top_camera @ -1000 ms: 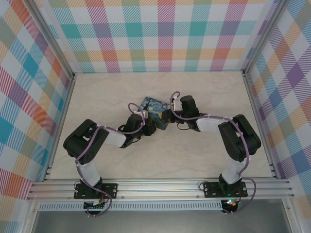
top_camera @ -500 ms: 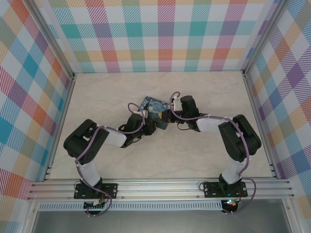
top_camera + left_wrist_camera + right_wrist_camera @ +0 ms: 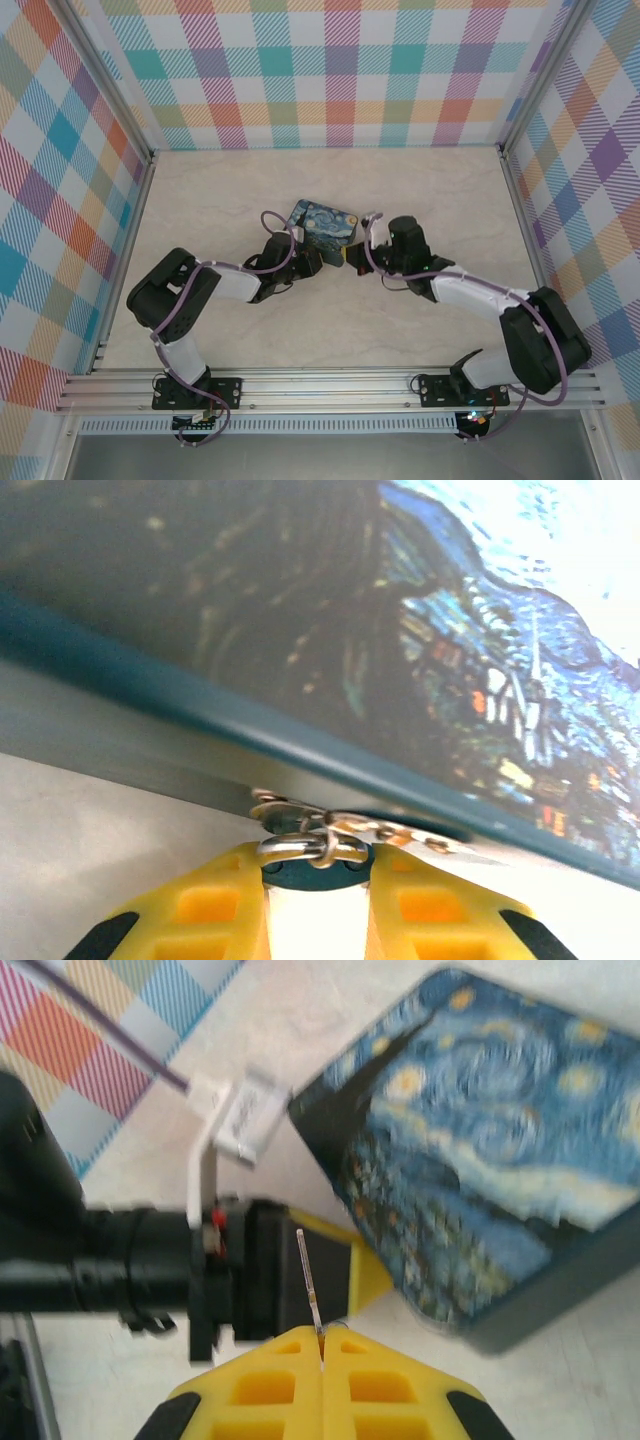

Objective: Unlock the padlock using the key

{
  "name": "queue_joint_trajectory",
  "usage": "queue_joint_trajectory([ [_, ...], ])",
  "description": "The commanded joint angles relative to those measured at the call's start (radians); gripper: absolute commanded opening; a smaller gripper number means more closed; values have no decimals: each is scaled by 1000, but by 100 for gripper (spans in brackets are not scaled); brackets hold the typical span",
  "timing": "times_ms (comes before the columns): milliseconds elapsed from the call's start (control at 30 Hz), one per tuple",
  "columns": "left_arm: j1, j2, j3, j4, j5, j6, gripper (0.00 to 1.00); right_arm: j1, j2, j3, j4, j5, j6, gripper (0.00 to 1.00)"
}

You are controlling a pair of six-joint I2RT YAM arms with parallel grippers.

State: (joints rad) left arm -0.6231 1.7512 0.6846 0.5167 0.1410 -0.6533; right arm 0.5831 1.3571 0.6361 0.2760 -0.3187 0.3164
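Note:
The blue padlock (image 3: 315, 873) sits between the yellow fingers of my left gripper (image 3: 315, 880), which is shut on its body. Its thin metal shackle (image 3: 308, 847) is hooked through the latch rings at the front edge of the Starry Night tin (image 3: 420, 650). My right gripper (image 3: 322, 1345) is shut on the key (image 3: 308, 1278), a thin metal sliver sticking straight up from the fingertips. Beyond the key are the left gripper's black body and a yellow finger (image 3: 362, 1260). From above, my left gripper (image 3: 320, 260) and my right gripper (image 3: 352, 256) meet at the tin's near edge.
The tin (image 3: 322, 224) lies mid-table, tilted, its lid shut. Plaid walls (image 3: 330, 70) enclose the table on three sides. An aluminium rail (image 3: 330, 385) runs along the near edge by the arm bases. Bare marble tabletop (image 3: 440, 190) lies around the tin.
The right arm has swung out to the right and drawn its gripper nearer, from the tin's right side to its near corner. The left jaws have narrowed onto the padlock.

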Motion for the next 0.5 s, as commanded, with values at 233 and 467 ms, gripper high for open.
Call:
queue_joint_trajectory([
  [233, -53, -115, 41, -124, 17, -154, 19, 142, 28, -114, -6, 190, -161, 4],
  [467, -70, -156, 36, -136, 16, -214, 20, 148, 114, -94, 41, 196, -180, 4],
])
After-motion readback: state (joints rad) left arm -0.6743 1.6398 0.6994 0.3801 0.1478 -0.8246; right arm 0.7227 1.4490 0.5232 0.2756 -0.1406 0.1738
